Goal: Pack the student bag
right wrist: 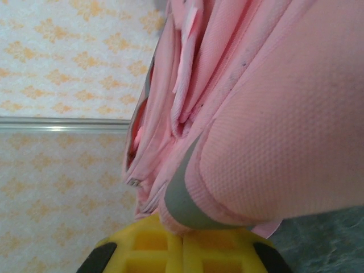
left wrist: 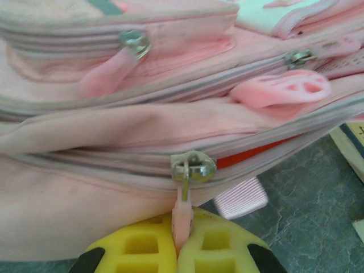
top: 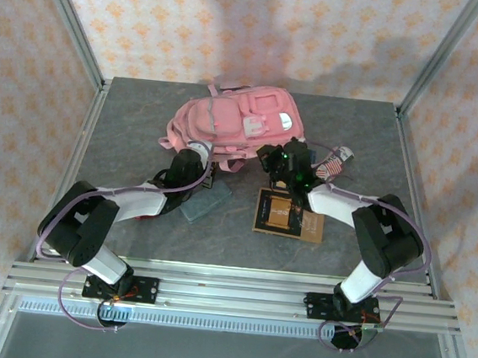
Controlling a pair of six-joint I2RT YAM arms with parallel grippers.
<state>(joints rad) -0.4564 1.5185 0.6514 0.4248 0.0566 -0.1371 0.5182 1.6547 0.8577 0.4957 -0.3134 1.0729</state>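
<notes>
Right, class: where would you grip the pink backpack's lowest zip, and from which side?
Pinch the pink pull tab hanging from the metal slider, coming from the table side: it's thin, flat and sticks out clear of the backpack fabric.

A grey stone-patterned table point(top: 125, 134) lies under everything. Just on the near side of the right jaws lies a flat brown book point(top: 277, 210), overlapping a paler brown card point(top: 313, 228). To the right of the right jaws sits a small stars-and-stripes packet point(top: 333, 164). Near the left jaws, on their near side, lies a flat grey-blue pad point(top: 205, 201). Patterned wallpaper point(top: 237, 26) backs the table.
</notes>
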